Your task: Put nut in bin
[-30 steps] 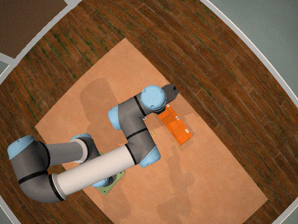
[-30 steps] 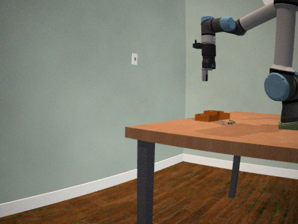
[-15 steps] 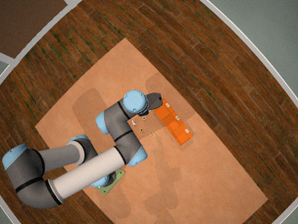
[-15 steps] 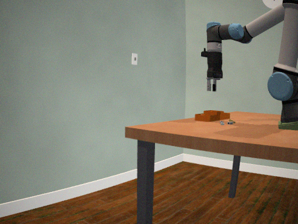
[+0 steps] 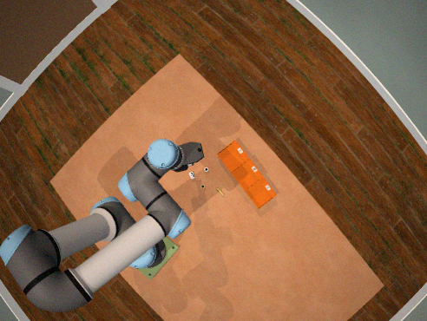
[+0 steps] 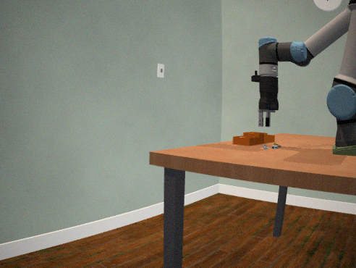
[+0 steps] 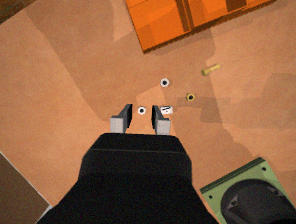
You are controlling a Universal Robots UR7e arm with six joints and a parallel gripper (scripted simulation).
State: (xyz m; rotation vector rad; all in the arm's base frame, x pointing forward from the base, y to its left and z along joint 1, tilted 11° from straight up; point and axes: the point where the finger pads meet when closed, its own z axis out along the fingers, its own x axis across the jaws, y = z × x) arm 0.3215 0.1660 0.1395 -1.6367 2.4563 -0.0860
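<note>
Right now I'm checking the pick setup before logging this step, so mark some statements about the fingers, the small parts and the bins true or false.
1. The gripper is open and holds nothing. True.
2. The fingers touch the table. False: in the exterior view they hang well above it.
3. A small silver nut shows between the fingers in the wrist view. True.
4. The brass bolt lies inside an orange bin. False: it lies on the table beside the bins.
5. The three bins stand side by side in a row. True.
6. The gripper is directly above the bins. False: it is off to their side, above the small parts.
</note>
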